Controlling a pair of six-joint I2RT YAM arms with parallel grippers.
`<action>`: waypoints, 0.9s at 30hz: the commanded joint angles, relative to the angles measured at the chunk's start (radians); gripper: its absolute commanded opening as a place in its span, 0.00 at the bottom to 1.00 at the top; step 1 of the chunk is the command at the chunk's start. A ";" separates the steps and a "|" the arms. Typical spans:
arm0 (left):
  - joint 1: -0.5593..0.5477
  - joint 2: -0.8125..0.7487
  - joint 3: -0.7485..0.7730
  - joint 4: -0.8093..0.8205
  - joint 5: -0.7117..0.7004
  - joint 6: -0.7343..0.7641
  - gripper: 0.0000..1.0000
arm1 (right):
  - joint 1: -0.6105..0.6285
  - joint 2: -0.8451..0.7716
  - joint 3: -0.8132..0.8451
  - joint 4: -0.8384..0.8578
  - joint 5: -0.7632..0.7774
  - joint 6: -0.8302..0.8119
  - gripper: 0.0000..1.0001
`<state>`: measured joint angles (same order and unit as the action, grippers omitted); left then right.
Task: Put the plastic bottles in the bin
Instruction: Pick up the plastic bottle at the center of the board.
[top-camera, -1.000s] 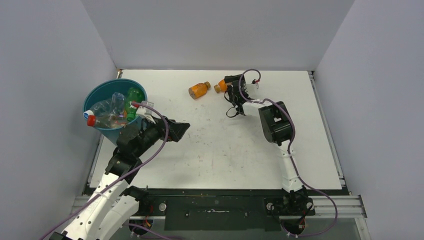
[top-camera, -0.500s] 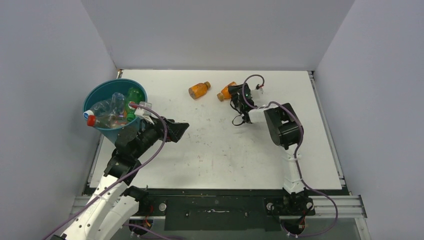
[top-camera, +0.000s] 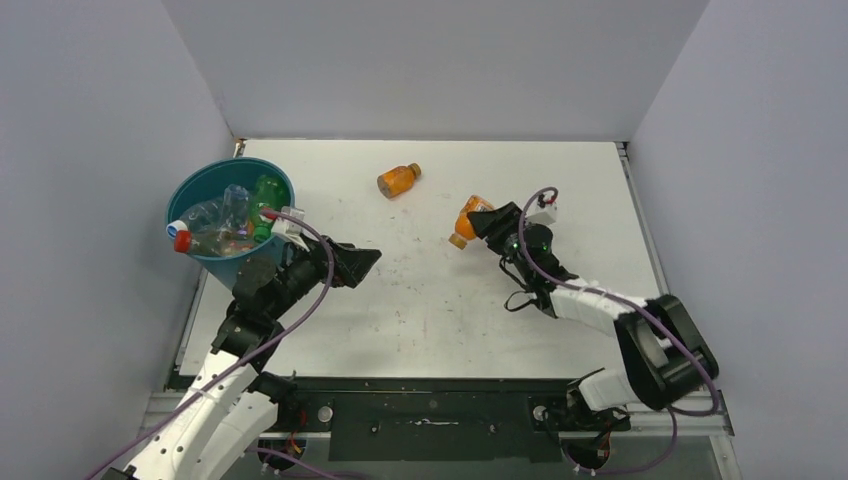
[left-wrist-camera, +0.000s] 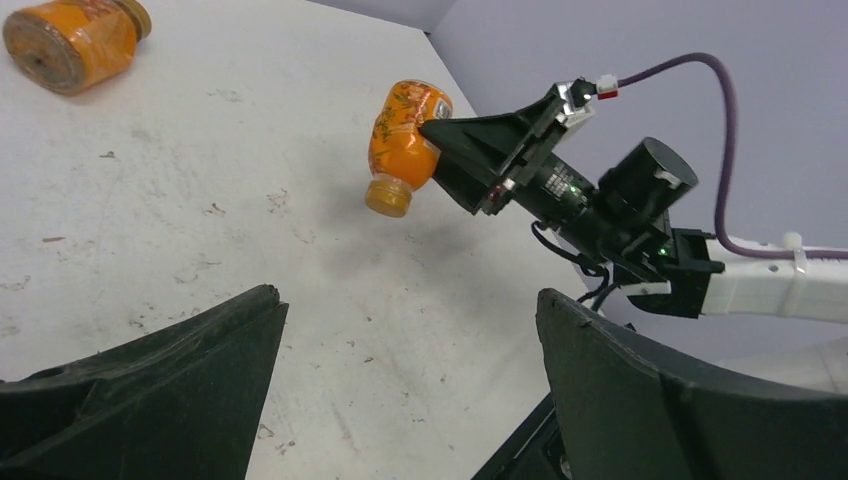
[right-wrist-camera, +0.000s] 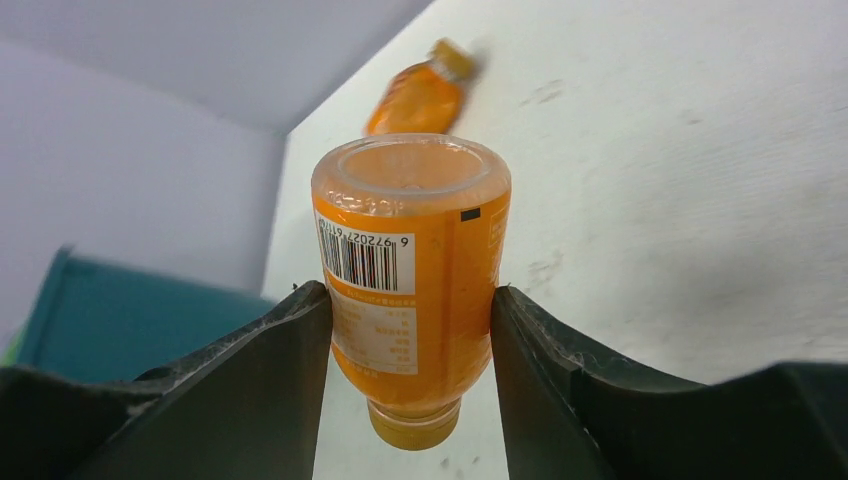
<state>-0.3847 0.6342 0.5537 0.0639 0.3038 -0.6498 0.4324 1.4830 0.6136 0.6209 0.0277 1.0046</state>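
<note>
A: Entry: where is the orange bottle (top-camera: 466, 222) now?

B: In the right hand (right-wrist-camera: 408, 300), clamped by its body between the two fingers, cap pointing down, base up. It hangs clear of the tabletop (top-camera: 440, 300), with its shadow below it in the left wrist view. A second ago it lay on its side near the far edge, with the right hand just over it and the fingers spread wide.

A: So the fingers have closed, and the bottle has moved?

B: Yes. It has been brought nearer, toward mid-tabletop, and the right arm has swung up and out to the right side.

A: The second orange bottle (top-camera: 397, 180)?

B: Unchanged. It lies on its side near the far edge, now well apart from the held one, where before the two were close together.

A: The bin (top-camera: 195, 185)?

B: Same spot at the far left corner. A green bottle (top-camera: 266, 192) and a red-capped clear bottle (top-camera: 200, 238) sit inside among other clear ones, as before.

A: Left hand (left-wrist-camera: 405, 300)?

B: Fingers wide apart, holding nothing, beside the bin and facing the right hand. Position barely differs from a second ago.
</note>
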 joint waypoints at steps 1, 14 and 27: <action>-0.026 0.042 -0.034 0.158 0.099 -0.145 0.96 | 0.045 -0.220 -0.145 0.196 -0.200 -0.054 0.21; -0.440 0.215 -0.117 0.433 -0.049 -0.093 0.96 | 0.173 -0.581 -0.318 0.300 -0.324 0.003 0.22; -0.462 0.290 -0.050 0.504 -0.042 -0.050 0.96 | 0.243 -0.576 -0.358 0.516 -0.365 0.096 0.21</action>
<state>-0.8391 0.9070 0.4381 0.4660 0.2573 -0.7258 0.6636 0.9134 0.2764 0.9543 -0.3138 1.0603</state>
